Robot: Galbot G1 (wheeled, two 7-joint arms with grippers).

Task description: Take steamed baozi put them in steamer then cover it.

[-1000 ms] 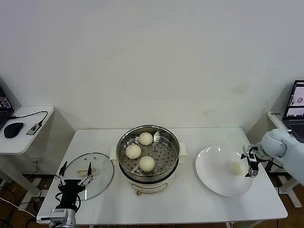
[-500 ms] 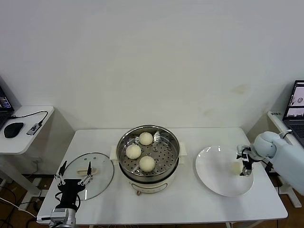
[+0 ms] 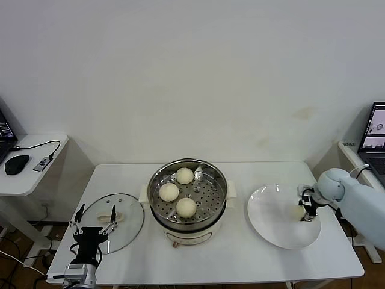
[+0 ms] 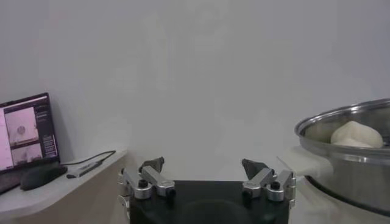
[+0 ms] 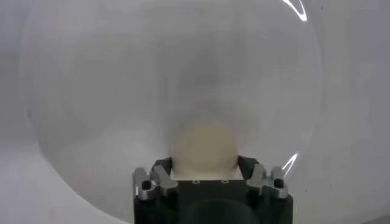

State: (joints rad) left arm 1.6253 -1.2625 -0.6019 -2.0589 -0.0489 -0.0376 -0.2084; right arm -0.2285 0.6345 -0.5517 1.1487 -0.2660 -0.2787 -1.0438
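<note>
Right gripper (image 3: 307,209): down in the flat white plate (image 3: 274,232) on the right side of the white desk (image 3: 240,259), fingers (image 5: 163,167) clenched either side of the last small round cream-white baozi (image 5: 204,147). Looks like a real grip from the wrist view, though I can't tell how firm it is.

Left gripper (image 3: 95,223): parked at the desk's front left edge, fingers spread wide, nothing in them, just by the round clear glass lid with its cream handle (image 3: 113,215).

Steamer: shiny round stainless pot on a cream base (image 3: 189,201), mid-desk, three buns on the perforated tray.

Free spot: the tray's right side looks bare, so that's where I'd aim.

Tip for this step: squeeze lightly since soft dough dents, lift straight up clear of the plate, and clear the steel rim before lowering.

Still to do: lid's still off.
</note>
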